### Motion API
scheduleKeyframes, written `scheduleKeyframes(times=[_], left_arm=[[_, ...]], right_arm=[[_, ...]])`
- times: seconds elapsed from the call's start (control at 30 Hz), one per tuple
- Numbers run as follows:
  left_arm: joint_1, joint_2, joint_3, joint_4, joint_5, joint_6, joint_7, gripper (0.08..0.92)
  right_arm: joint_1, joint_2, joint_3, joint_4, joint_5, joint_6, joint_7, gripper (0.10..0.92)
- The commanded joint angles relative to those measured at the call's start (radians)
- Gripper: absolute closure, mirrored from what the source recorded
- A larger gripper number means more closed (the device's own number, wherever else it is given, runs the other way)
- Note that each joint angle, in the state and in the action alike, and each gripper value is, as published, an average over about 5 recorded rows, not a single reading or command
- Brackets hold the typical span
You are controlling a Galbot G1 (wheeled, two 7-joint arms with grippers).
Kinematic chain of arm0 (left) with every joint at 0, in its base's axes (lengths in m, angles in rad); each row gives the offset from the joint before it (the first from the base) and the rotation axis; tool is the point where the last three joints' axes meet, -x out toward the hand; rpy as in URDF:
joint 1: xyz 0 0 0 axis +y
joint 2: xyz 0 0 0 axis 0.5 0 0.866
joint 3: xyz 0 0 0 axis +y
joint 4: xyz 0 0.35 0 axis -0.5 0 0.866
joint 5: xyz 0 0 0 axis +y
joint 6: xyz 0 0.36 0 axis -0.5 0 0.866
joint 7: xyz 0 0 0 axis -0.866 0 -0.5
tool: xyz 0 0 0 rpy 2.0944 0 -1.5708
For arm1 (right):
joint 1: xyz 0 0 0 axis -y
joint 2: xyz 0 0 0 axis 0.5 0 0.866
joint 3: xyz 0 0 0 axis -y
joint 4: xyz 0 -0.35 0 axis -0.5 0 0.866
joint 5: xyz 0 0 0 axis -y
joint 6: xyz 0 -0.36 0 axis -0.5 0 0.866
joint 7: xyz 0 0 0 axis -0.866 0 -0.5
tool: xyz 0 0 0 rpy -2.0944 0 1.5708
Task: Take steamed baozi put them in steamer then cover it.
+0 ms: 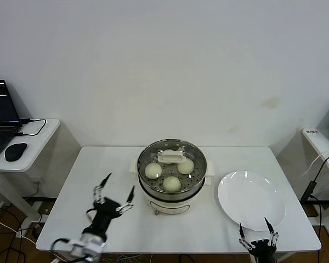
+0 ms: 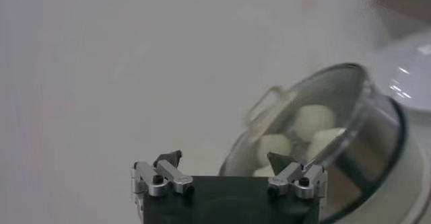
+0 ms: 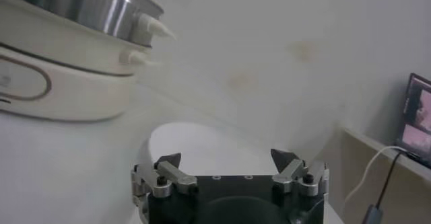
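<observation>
The steamer point(image 1: 172, 193) stands at the table's middle, a shiny steel pot on a cream-white base. The glass cover point(image 1: 194, 155) sits on it, its cream-white handle point(image 1: 170, 158) at the centre. Through the glass I see three baozi point(image 1: 153, 171) on the perforated tray; a fourth hides partly behind the handle. My left gripper point(image 1: 114, 193) is open and empty, front left of the steamer. In the left wrist view the steamer point(image 2: 377, 144) and baozi point(image 2: 315, 119) lie beyond the open gripper point(image 2: 225, 159). My right gripper point(image 1: 255, 227) is open and empty at the front edge.
An empty white plate point(image 1: 251, 199) lies right of the steamer; it shows in the right wrist view point(image 3: 202, 144) ahead of the gripper point(image 3: 226, 157). A side table with a laptop point(image 1: 0, 118) and mouse point(image 1: 15, 151) stands far left. Another table point(image 1: 321, 141) stands far right.
</observation>
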Motion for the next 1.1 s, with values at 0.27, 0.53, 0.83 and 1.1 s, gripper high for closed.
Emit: scheduleKeyframes(times=[0.27,0.53,0.83,1.1], left_arm=[[0.342,-0.119,-0.208,0.071,-0.518,-0.269,-0.083,0.177],[0.357,-0.145,-0.184,0.09,-0.477,-0.267,-0.027,0.177],[0.349,-0.144,-0.176,0.124,-0.463,-0.268,-0.02,0.177],[0.356,-0.14,-0.169,0.139,-0.447,-0.27,-0.012,0.177]], right_arm=[[-0.121,-0.123,-0.083,0.104,0.218,-0.071,-0.051,0.203],[-0.144,-0.118,-0.126,0.123,0.239,-0.076,-0.062,0.203],[-0.168,-0.127,-0.152,0.157,0.287,-0.133,-0.07,0.203],[-0.177,-0.128,-0.154,0.161,0.272,-0.131,-0.069,0.203]])
